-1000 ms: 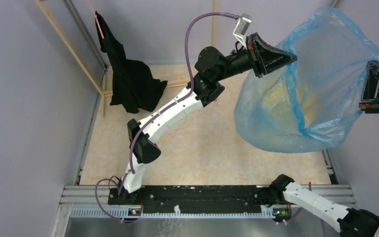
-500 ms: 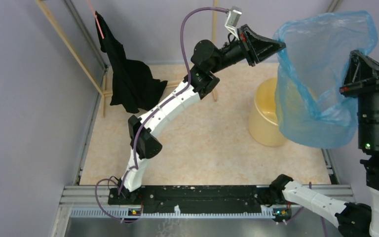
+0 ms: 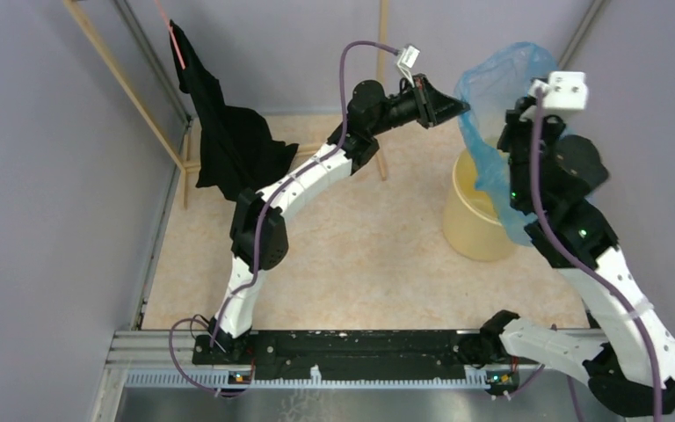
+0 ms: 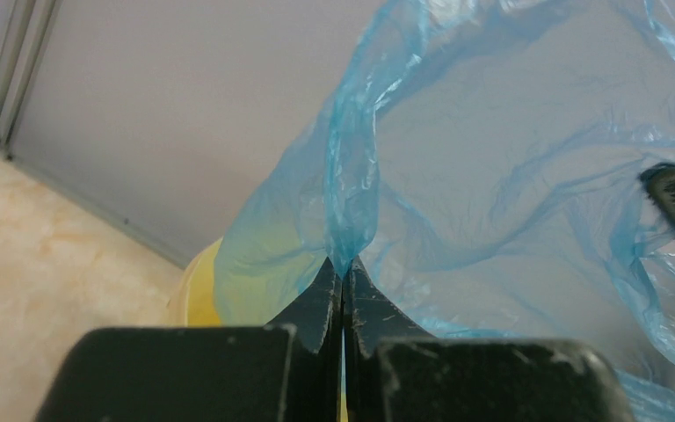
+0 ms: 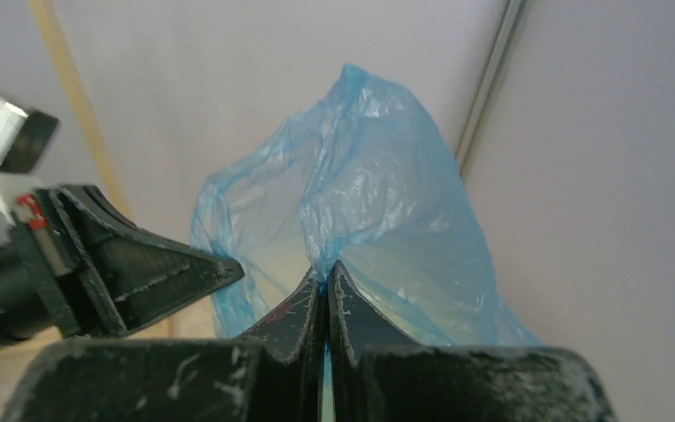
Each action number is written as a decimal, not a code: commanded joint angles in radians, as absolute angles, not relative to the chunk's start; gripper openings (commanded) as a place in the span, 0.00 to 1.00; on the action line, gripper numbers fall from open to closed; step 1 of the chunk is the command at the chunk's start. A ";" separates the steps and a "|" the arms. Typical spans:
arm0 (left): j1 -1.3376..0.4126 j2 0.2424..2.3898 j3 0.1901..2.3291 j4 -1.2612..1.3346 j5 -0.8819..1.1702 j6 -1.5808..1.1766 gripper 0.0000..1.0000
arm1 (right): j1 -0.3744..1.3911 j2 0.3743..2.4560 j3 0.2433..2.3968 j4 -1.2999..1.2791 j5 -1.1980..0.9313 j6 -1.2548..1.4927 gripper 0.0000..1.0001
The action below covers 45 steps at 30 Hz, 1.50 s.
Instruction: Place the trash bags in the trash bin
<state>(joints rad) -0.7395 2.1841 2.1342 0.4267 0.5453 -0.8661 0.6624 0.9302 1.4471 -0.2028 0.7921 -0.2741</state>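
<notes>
The light-blue trash bag [image 3: 496,81] hangs between my two grippers above the yellow trash bin [image 3: 468,220], and its lower part droops over the bin's right side. My left gripper [image 3: 463,106] is shut on the bag's left rim, with film pinched at the tips [image 4: 343,266]. My right gripper [image 3: 517,125] is shut on the opposite rim [image 5: 323,271], close beside the left one. The bag [image 4: 501,167] fills the left wrist view, with the bin [image 4: 195,294] under it. The right wrist view shows the bag [image 5: 378,185] and the left gripper [image 5: 233,267].
A black cloth [image 3: 228,141] hangs from a wooden frame [image 3: 127,83] at the far left. Grey walls [image 3: 650,105] close in the back and right sides. A wooden post [image 3: 381,97] stands behind the left arm. The arms' base rail [image 3: 352,347] runs along the near edge.
Both grippers have moved closer together and lower, over the bin. The wide-spread bag mouth has narrowed but is still open. The right arm has swung in from the right edge.
</notes>
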 commanded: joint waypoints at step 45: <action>-0.663 1.364 1.160 0.095 0.293 -0.623 0.00 | 0.409 1.354 1.000 -0.006 -0.629 0.615 0.00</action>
